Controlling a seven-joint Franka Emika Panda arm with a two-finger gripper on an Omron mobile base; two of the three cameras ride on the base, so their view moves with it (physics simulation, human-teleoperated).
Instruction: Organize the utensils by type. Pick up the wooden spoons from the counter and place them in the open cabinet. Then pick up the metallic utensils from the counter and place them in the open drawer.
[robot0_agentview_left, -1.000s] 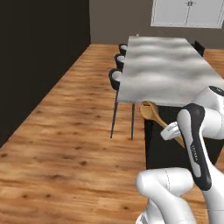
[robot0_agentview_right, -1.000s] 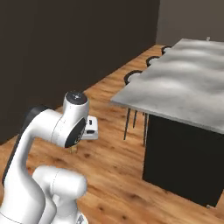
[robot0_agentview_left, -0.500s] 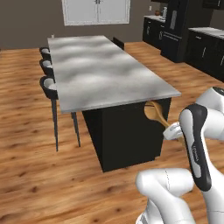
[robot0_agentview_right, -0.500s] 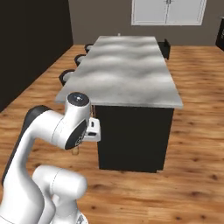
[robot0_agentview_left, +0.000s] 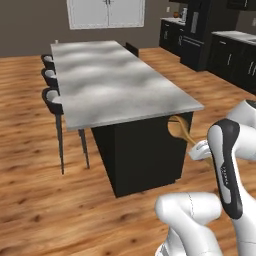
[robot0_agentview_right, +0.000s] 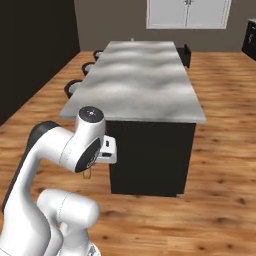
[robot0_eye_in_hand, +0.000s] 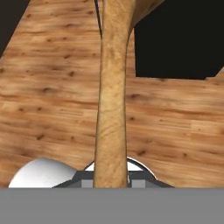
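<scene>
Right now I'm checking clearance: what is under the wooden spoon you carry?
Under the wooden spoon in the end effector lies bare wood floor and a black island base; the strip beneath its handle is hidden.

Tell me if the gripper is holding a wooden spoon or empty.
Holding: the gripper is shut on the wooden spoon, whose handle runs out from between the fingers.

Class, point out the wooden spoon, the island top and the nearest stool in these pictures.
Wooden spoon (robot0_eye_in_hand: 111, 109): hand view, middle of its handle.
Island top (robot0_agentview_left: 112, 82): left base view, bare centre of the grey slab.
Nearest stool (robot0_agentview_left: 52, 100): left base view, its dark seat.
</scene>
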